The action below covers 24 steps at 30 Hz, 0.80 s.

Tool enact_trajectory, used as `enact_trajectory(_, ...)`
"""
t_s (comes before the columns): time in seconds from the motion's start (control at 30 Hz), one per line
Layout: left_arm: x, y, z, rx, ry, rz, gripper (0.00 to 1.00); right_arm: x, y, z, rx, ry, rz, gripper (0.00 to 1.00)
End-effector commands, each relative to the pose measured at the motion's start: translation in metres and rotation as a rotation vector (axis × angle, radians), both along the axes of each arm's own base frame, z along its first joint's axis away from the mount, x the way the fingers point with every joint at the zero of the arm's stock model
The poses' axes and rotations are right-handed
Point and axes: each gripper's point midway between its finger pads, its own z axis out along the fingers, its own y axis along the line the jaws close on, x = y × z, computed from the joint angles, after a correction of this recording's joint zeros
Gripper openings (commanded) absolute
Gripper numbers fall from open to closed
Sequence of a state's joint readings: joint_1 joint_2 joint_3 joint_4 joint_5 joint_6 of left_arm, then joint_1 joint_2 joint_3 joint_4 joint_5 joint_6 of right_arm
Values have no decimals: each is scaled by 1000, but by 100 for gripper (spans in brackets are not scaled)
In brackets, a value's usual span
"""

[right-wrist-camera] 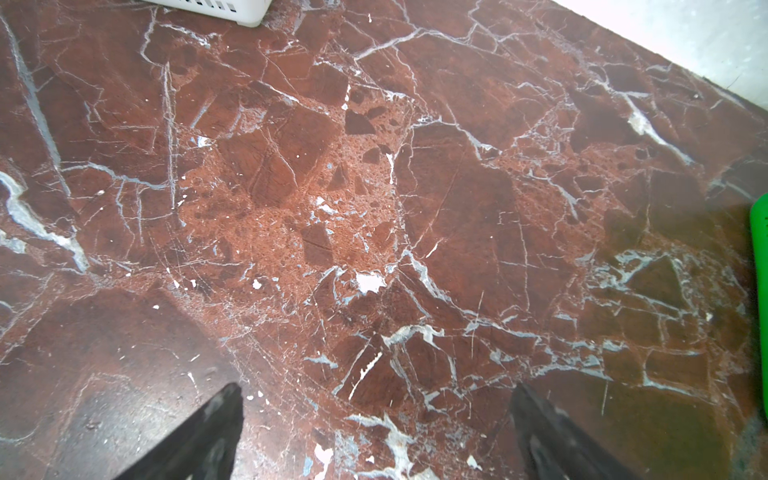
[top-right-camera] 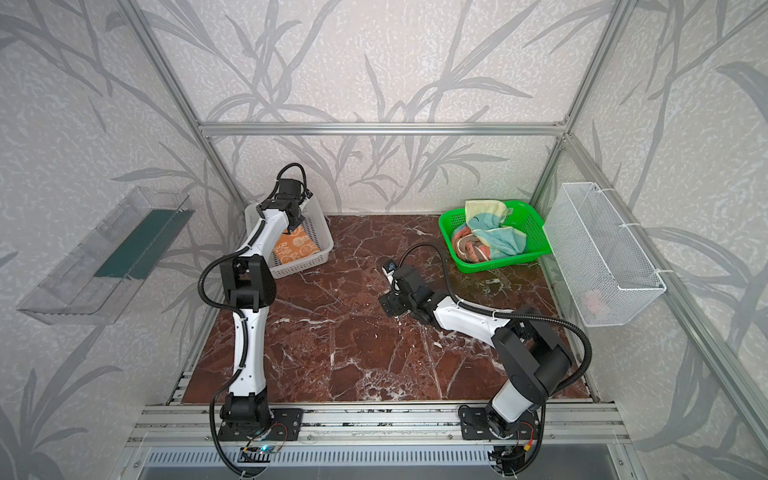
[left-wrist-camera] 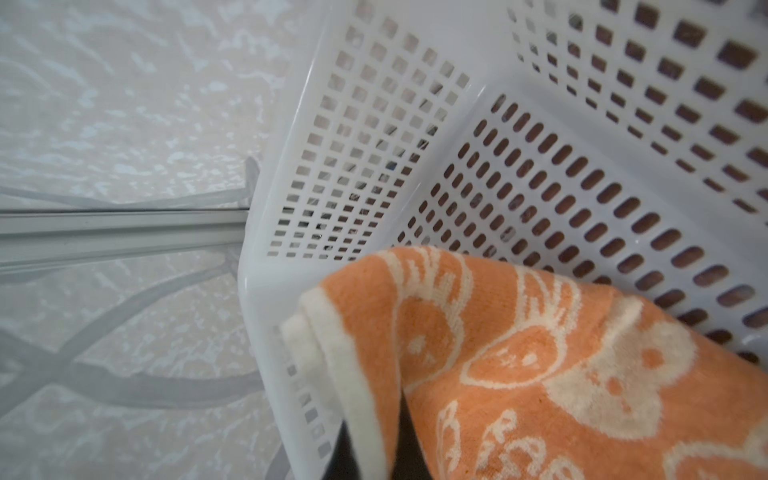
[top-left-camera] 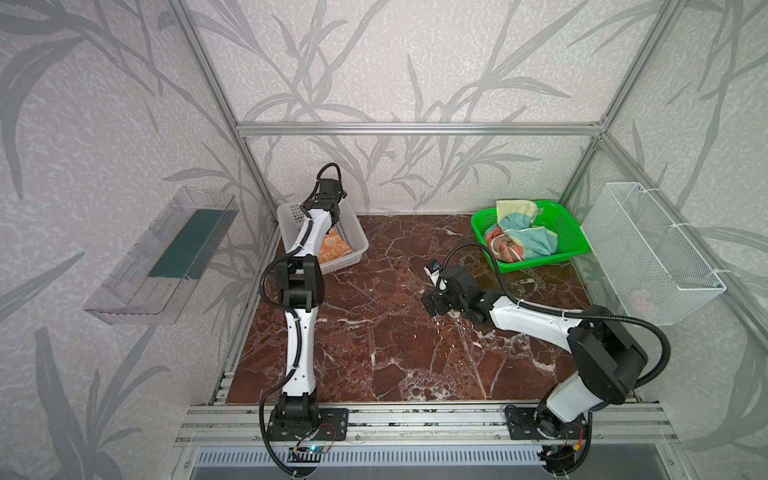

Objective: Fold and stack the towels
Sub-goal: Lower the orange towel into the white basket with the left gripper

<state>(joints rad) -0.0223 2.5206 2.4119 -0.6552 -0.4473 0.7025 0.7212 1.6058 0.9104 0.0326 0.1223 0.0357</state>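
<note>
Far left first: a clear wall tray (top-left-camera: pixel 158 257) is fixed to the side panel, well out of the way.

Next is the white basket (top-left-camera: pixel 345 262) in the back-left corner of the counter (top-left-camera: pixel 374 332). The orange towel (left-wrist-camera: pixel 540 365) is in there, folded. The left pincer (left-wrist-camera: pixel 376 444) is clamped tight on its doubled, white-hemmed edge near a corner, and the left wrist view shows the layers pinched together.

Terry cloth like this is light, floppy and a bit grippy. My guess is it won't slip, but it sags, and the fold can fall open if only one layer gets caught. Grabbing every layer at a hem or corner is the way to go. The basket walls sit close around that pincer, so the rim is what could snag.

The middle of the counter is bare. The right pincer (right-wrist-camera: pixel 376 390) hovers low over it with its jaws spread wide, holding nothing.

Further right, the green basket (top-left-camera: pixel 571 232) holds the other two towels in a crumpled heap. The pale yellow and teal towel (top-left-camera: pixel 528 239) is draped over the salmon-pink towel (top-left-camera: pixel 505 249). They look tangled, so pulling one probably drags the other along. I'd pinch a loose top corner.

Last, a wire basket (top-left-camera: pixel 648 249) hangs on the right wall, just beside the green one.
</note>
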Motion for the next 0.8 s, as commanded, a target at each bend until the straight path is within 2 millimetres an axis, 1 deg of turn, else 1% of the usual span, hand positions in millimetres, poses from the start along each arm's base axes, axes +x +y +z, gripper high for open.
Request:
enact_trajectory(0.0, 20, 3, 11, 30, -73, -13, 0, -2, 0, 1, -1, -3, 3, 99)
enact_trajectory(0.07, 26, 3, 9, 38, -96, -17, 0, -3, 0, -2, -2, 4, 2, 99)
enact_trajectory(0.3, 41, 0, 1, 21, -150, -34, 0, 0, 5, -6, -6, 15, 9, 99)
enact_trajectory(0.47, 47, 6, -5, 61, -166, -25, 0, 2, 9, -9, -10, 23, 19, 99)
enact_trajectory(0.5, 46, 7, -7, 67, -160, -25, 2, 2, 10, -9, -8, 25, 19, 99)
enact_trajectory(0.53, 46, 8, -9, 71, -157, -22, 11, 2, 11, -10, -8, 27, 22, 99)
enact_trajectory(0.67, 45, 11, -16, 76, -149, -15, 57, 2, 14, -14, -7, 37, 26, 99)
enact_trajectory(0.73, 45, 13, -16, 73, -151, -7, 70, 3, 16, -14, -5, 39, 31, 99)
enact_trajectory(0.77, 45, 14, -15, 71, -157, -2, 74, 2, 17, -14, -5, 40, 33, 99)
